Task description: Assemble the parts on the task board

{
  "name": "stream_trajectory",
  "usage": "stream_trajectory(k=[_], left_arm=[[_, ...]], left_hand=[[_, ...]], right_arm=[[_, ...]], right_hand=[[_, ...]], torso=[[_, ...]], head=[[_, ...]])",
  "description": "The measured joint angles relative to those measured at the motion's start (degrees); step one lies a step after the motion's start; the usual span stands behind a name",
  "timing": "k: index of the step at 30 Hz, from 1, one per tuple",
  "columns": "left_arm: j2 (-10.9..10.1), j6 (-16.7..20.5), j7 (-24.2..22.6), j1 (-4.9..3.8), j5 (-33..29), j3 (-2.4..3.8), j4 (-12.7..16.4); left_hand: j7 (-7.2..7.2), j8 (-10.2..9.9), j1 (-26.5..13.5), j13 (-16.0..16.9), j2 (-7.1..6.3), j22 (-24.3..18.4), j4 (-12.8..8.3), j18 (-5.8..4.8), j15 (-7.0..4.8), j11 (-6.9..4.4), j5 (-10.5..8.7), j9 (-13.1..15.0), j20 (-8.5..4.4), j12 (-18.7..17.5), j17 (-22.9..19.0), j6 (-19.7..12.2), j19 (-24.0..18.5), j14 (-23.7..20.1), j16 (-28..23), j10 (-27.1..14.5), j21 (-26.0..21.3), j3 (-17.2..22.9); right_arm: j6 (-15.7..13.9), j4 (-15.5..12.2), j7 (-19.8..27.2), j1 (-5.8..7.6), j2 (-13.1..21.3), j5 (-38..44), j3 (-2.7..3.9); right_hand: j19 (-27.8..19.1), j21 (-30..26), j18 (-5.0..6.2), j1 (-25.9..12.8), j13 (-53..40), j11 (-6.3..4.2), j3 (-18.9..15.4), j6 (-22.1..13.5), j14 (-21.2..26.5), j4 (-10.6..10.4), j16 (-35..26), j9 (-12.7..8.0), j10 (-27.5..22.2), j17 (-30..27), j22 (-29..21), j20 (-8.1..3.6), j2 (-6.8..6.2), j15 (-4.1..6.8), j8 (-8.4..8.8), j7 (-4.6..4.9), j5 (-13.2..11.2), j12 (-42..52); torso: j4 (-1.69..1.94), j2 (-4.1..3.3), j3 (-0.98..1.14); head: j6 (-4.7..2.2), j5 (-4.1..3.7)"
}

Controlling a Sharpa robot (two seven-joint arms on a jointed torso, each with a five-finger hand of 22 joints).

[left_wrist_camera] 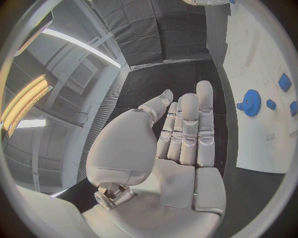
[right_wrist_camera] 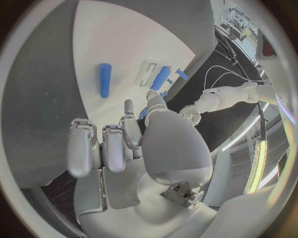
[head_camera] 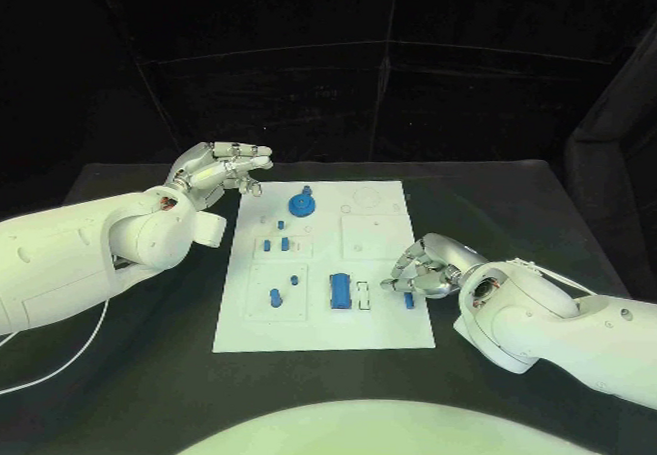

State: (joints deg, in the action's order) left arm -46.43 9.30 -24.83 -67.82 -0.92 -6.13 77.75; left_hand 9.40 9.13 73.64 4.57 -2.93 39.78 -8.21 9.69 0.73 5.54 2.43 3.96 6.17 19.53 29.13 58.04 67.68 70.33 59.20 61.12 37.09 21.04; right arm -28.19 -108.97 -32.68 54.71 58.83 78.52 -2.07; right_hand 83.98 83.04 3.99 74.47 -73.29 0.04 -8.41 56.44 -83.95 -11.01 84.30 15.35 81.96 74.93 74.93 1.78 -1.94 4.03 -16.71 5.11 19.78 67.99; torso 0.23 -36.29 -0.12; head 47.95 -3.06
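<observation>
Head view: right hand (head_camera: 422,269) curled at the task board (head_camera: 325,332) right edge; whether a part is held cannot be told. Left hand (head_camera: 223,168) spread, empty. Blue peg (head_camera: 408,300) judged light, rigid, slippery; best pinched mid-shaft.

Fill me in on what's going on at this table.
A two-armed robot is assembling small blue parts on the white task board. Its right hand is down at the board's right edge beside a small blue peg; whether it holds anything is unclear. The left hand hovers open off the board's far-left corner. A blue gear sits near the far end.
</observation>
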Motion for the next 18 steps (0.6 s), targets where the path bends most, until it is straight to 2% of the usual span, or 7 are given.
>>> stream_trajectory(k=[2,8,10,11,18], left_arm=[[0.00,0.00,0.00,0.04,0.00,0.00,0.01],[0.00,-0.02,0.00,0.12,0.00,0.00,0.09],[0.00,-0.02,0.00,0.16,0.00,0.00,0.10],[-0.01,-0.03,0.00,0.19,0.00,0.00,0.12],[-0.10,-0.05,0.00,0.24,0.00,0.00,0.16]], left_hand=[[0.00,0.00,0.00,0.00,0.00,-0.02,0.00,0.00,0.00,0.00,0.00,0.00,0.00,0.07,-0.03,0.00,0.00,0.00,0.00,0.00,0.00,0.00],[0.00,0.00,0.00,0.00,0.00,-0.05,0.00,0.00,0.00,0.00,0.00,0.00,0.00,0.23,-0.09,0.00,0.00,0.00,0.00,0.00,0.00,0.00],[0.00,0.00,0.00,0.00,0.00,-0.05,0.00,0.00,0.00,0.00,0.00,0.00,0.00,0.23,-0.09,0.00,0.00,0.00,0.00,0.00,0.00,0.00],[0.00,0.00,0.00,0.00,0.00,-0.05,0.00,0.00,0.00,0.00,0.00,0.00,0.00,0.23,-0.09,0.00,0.00,0.00,0.00,0.00,0.00,0.00],[0.00,0.00,0.00,0.00,0.00,-0.04,0.00,0.00,0.00,0.00,0.00,0.00,0.00,0.22,-0.09,0.00,0.00,0.00,0.00,0.00,0.00,0.00]], right_arm=[[0.12,-0.27,0.21,0.05,1.19,0.18,0.00],[1.22,-0.24,0.35,0.08,3.26,1.28,0.01],[1.84,-0.03,0.22,0.08,3.36,1.74,0.01],[2.17,0.08,0.13,0.08,3.38,1.98,0.00],[5.36,1.24,-1.04,0.05,2.56,3.87,-0.03]], right_hand=[[-0.02,0.00,0.00,0.01,0.33,0.18,-0.26,-0.79,-0.09,0.03,0.00,-0.28,-0.18,0.00,0.00,0.38,0.01,-0.25,0.75,0.45,0.36,-0.33],[-0.02,0.00,0.00,0.01,-0.01,0.38,-0.26,-0.74,-0.09,0.03,0.24,-0.31,0.02,0.00,0.00,0.38,0.01,-0.25,0.75,0.42,0.38,-0.42],[-0.02,0.00,-0.16,0.01,-0.57,0.39,-0.53,0.29,-0.09,-0.07,0.24,-0.29,0.03,0.00,0.00,0.38,0.01,-0.25,0.75,0.24,0.38,0.37],[-0.02,0.00,-0.96,0.02,-0.87,0.53,-0.68,0.65,-0.09,-0.05,0.37,-0.26,0.17,-0.01,0.00,0.38,0.01,-0.25,0.75,0.19,0.38,0.79],[-0.02,0.33,-0.93,-0.50,-1.79,0.27,-2.22,1.45,-0.09,-1.13,0.55,-0.05,0.76,-0.01,-0.01,0.37,0.44,-0.25,0.51,-0.23,0.38,2.37]], torso=[[-0.07,0.00,0.01],[-0.05,-0.03,0.03],[-0.01,-0.07,0.03],[0.02,-0.07,0.03],[0.09,-0.07,0.03]], head=[[-0.07,-0.14],[-0.10,-0.71],[-0.07,-0.76],[-0.06,-0.81],[0.10,-0.86]])
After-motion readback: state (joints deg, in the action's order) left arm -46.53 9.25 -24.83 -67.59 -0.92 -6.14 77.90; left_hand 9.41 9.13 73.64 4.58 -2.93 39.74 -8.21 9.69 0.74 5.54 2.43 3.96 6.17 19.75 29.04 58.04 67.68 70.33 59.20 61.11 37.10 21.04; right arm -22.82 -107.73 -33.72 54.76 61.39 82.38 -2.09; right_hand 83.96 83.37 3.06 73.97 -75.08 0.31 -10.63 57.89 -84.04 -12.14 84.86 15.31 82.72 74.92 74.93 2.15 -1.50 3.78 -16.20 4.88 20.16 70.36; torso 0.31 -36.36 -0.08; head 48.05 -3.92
